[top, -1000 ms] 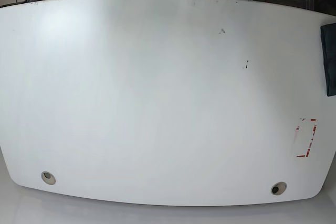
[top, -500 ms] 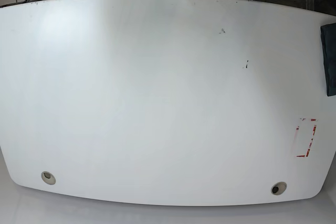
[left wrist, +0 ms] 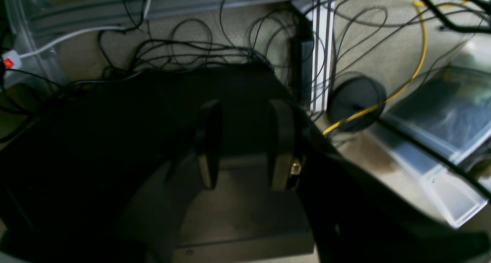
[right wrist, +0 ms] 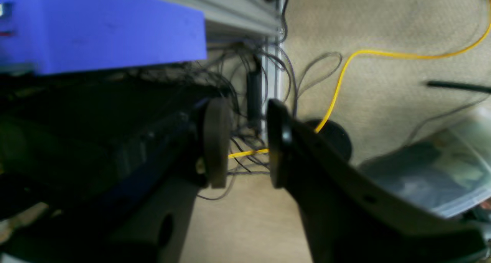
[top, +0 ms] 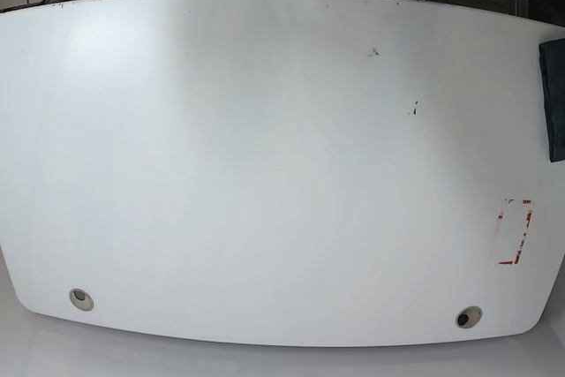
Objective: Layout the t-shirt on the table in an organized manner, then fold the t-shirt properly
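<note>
Left gripper (left wrist: pixel 245 144) is off the table, pointing down at the floor: two dark fingers (left wrist: pixel 209 144) stand parallel with a clear gap, nothing between them, touching nothing. Behind it, a tangle of black cables (left wrist: pixel 191 52) at 12 o'clock, a yellow cable (left wrist: pixel 418 59) at 2 o'clock, and a clear plastic bin (left wrist: pixel 445 140) at 3 o'clock. Right gripper (right wrist: pixel 241 144) is the same: fingers (right wrist: pixel 216 144) apart by a moderate gap, empty, hanging over carpet (right wrist: pixel 383 25), with the yellow cable (right wrist: pixel 337 90) running behind the gap and a blue block (right wrist: pixel 99 28) at 10 o'clock. Neither arm shows in the base view. There the white table (top: pixel 265 174) fills the frame; the t-shirt (top: pixel 553 99) is a dark strip at the table's 3 o'clock edge, mostly cut off by the frame, so its fold state cannot be told. Red rectangle mark (top: pixel 516 232) sits at 4 o'clock; grommet holes (top: pixel 80 298) at 7 and 5 o'clock.
</note>
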Controlling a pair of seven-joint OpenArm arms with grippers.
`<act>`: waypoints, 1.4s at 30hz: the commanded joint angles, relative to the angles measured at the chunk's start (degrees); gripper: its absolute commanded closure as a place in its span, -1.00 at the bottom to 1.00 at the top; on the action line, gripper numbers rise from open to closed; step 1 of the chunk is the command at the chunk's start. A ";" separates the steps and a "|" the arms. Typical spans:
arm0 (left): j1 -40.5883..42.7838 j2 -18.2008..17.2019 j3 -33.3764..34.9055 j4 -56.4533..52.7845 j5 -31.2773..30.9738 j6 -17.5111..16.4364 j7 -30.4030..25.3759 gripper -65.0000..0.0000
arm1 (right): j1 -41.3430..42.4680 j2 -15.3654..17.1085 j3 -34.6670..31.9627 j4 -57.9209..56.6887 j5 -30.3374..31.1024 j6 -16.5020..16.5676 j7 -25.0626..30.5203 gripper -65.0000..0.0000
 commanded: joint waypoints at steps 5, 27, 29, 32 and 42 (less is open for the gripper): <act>-5.25 0.96 0.91 -8.16 -0.03 -0.02 -0.51 0.43 | 5.69 1.04 0.05 -6.89 0.17 0.33 -1.65 0.51; -24.06 5.70 3.64 -32.07 -0.11 0.33 0.98 0.42 | 19.05 2.80 -0.30 -16.30 0.17 0.33 -8.95 0.50; -24.15 5.70 3.64 -31.63 -0.11 1.12 2.30 0.42 | 19.75 2.88 -0.13 -16.30 0.17 0.25 -10.00 0.50; -24.24 5.79 3.64 -30.76 -0.11 3.76 3.62 0.42 | 20.45 2.88 -0.30 -16.30 0.17 0.25 -11.67 0.50; -24.24 6.58 3.64 -26.97 -0.11 6.40 8.28 0.42 | 22.30 2.88 -0.30 -16.30 0.17 0.25 -13.87 0.50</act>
